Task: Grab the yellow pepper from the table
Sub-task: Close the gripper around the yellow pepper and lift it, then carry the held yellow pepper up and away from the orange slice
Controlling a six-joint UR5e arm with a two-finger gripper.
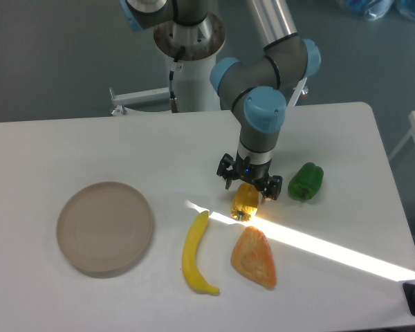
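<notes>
Gripper (248, 180) hangs with fingers spread right above the yellow pepper (245, 201), which lies on the table (124, 145), long axis running toward the camera, stem end nearest us.

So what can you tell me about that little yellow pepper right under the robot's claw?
The yellow pepper is small and blocky, yellow-orange with lobed sides and a glossy, plastic-looking skin. It lies on the white table, tilted, its lower end at the edge of a bright strip of sunlight. The gripper hangs just above its upper end with jaws spread, hiding part of it; whether they touch it I cannot tell. A banana lies to the left of it in the picture, and an orange wedge lies nearer the camera.
</notes>
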